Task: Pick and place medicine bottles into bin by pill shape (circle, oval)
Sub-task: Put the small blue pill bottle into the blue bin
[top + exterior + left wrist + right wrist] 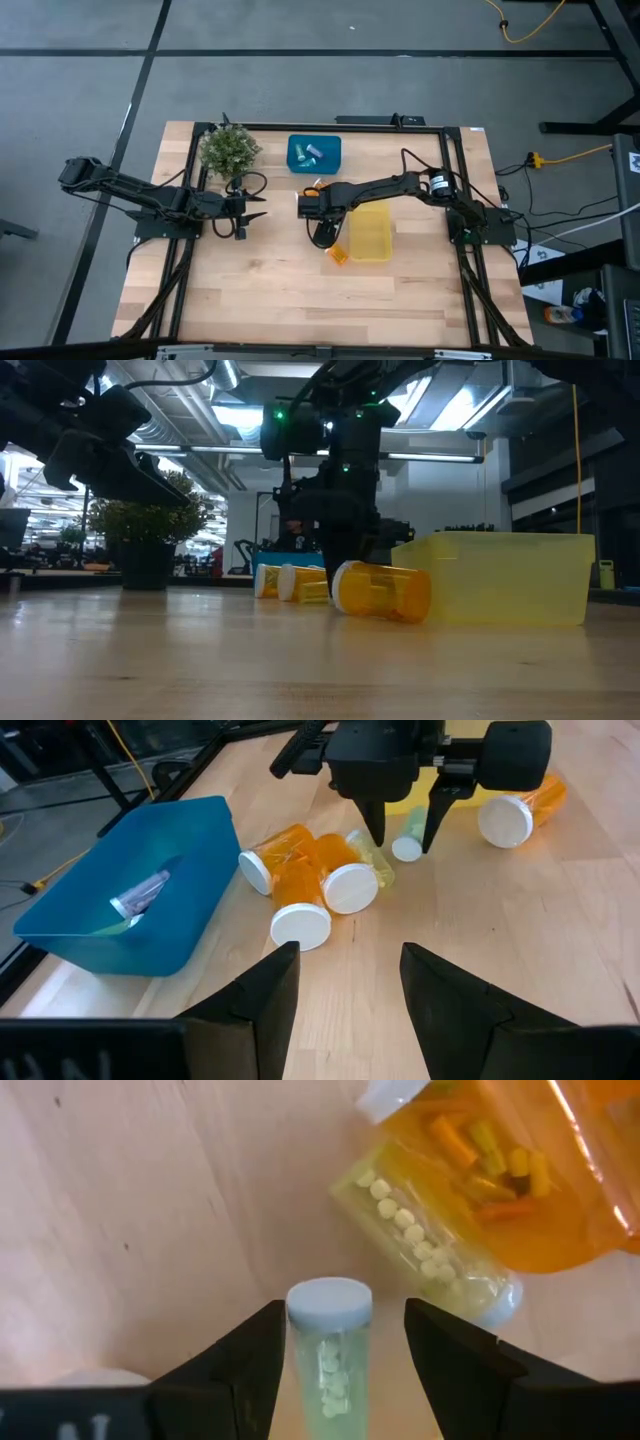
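Observation:
My right gripper (312, 205) points down at mid-table, open. Its fingers (376, 820) stand on either side of a pale green bottle with a white cap (329, 1348), which lies on the table. Beside it lie a pale yellow-green bottle of round pills (425, 1240) and three orange white-capped bottles (305, 885). Another orange bottle (337, 256) lies on its side near the yellow bin. My left gripper (255, 207) is open and empty, left of the cluster and facing it.
A blue bin (315, 152) at the far middle holds a few bottles (140, 895). A yellow bin (371, 235) stands right of the cluster. A potted plant (230, 150) stands at the far left. Bare wood lies toward the near edge.

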